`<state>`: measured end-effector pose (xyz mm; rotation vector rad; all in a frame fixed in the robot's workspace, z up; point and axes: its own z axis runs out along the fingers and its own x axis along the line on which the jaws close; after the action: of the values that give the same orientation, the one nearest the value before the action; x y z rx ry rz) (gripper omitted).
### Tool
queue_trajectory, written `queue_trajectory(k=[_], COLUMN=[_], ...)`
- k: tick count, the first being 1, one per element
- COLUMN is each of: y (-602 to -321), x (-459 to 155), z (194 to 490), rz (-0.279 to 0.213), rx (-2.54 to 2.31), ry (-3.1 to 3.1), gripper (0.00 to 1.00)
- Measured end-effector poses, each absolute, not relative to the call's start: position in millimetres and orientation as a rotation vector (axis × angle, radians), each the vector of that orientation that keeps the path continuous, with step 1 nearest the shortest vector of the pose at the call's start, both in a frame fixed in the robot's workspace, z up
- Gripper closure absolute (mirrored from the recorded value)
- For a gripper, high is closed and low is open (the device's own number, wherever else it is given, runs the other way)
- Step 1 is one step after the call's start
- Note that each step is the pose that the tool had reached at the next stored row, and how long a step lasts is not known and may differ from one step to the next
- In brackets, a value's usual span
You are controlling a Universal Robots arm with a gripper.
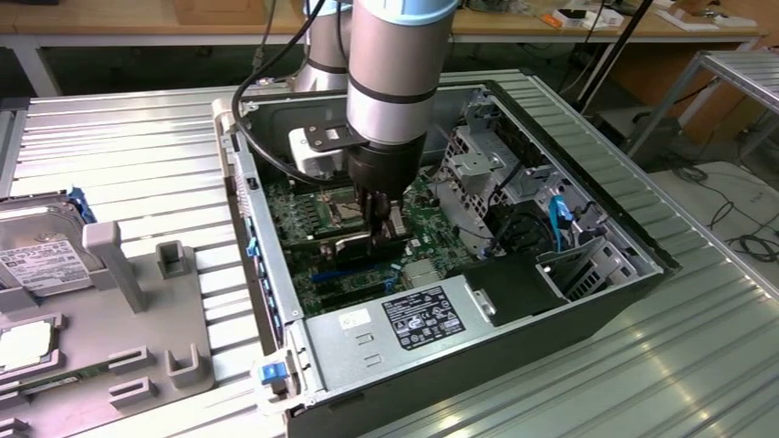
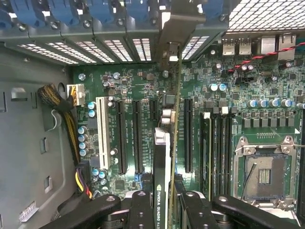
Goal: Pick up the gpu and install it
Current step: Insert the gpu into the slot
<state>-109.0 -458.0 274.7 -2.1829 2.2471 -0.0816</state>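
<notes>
Exterior view: ribbed grey sheet-metal tabletop (image 1: 146, 146), light wooden workbench (image 1: 122, 27) behind its far edge, loose black cables (image 1: 742, 242) on the floor past the edge at the exterior view's right.

Lying on its side mid-tabletop, open black desktop computer case (image 1: 633, 274). Inside, green motherboard (image 2: 138, 86), silver power supply box with black label (image 1: 414, 319) at the near end, bare metal processor socket (image 2: 264, 174), long white expansion slot (image 2: 101, 131).

At the tabletop's edge on the exterior view's left, grey plastic parts fixture (image 1: 134, 301) with a silver hard drive bearing a white label (image 1: 36, 255).

Reaching down into the case, grey robot arm (image 1: 389, 64) with black two-finger gripper (image 2: 164, 210), partly closed and clamped on the gpu (image 2: 162, 167): a thin green circuit board with black cooler block and long silver end bracket. Held edge-on over the motherboard between black slots, bracket up against the case's vented rear wall.

Lower edge of the card hidden beneath it; impossible to tell whether seated in a slot. Hard drive cut off at the picture's edge.
</notes>
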Motion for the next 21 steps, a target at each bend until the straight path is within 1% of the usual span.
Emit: queue_trajectory(k=[3, 21], y=[-457.9, -457.9], x=[-107.6, -105.2], z=[274.6, 268.8], rz=[-0.062, -0.061], rx=[-2.186, -2.187], ry=[2.25, 2.25], gripper=[0.73, 0.73])
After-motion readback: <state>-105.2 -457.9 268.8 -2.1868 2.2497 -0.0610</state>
